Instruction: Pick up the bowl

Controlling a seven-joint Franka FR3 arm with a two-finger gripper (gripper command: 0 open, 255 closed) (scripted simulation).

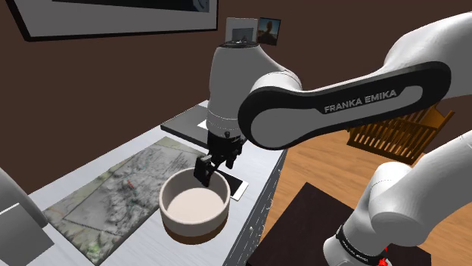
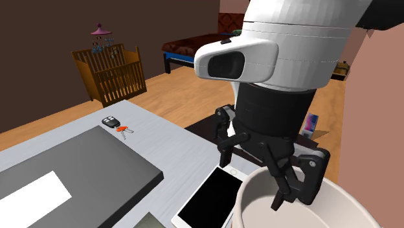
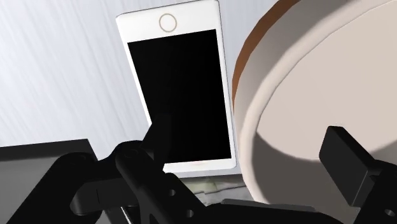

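Shoulder view, L to R: printed aerial-map mat (image 1: pixel 113 196) lies flat on the grey tabletop (image 2: pixel 165 139). Round cream thick-walled bowl (image 1: pixel 194 205) sits upright on the tabletop just right of the mat, close to the table's right edge. All-black two-finger gripper (image 1: pixel 214 168) hangs pointing down over the bowl's far rim. White flat smartphone with black screen (image 1: pixel 236 187) lies face up just beside the bowl, on its right. Wooden slatted crib (image 1: pixel 397 136) stands on the wood floor (image 1: pixel 318 162), well off to the right. Second exterior view, L to R: dark flat slab with a white label (image 2: pixel 78 162) lies on the table; it's a closed laptop or a book, can't tell which. Black key fob with orange tag (image 2: pixel 116 123) lies just past the slab's far corner. The phone lies between slab and bowl. Jaws are wide apart and straddle the bowl's rim, with one finger outside above the phone and the other inside the bowl. Wrist view shows a gap between the outer finger and the bowl wall. The inner finger looks clear of the wall too, though the angle is poor there. Nothing is gripped, and the bowl rests on the table.
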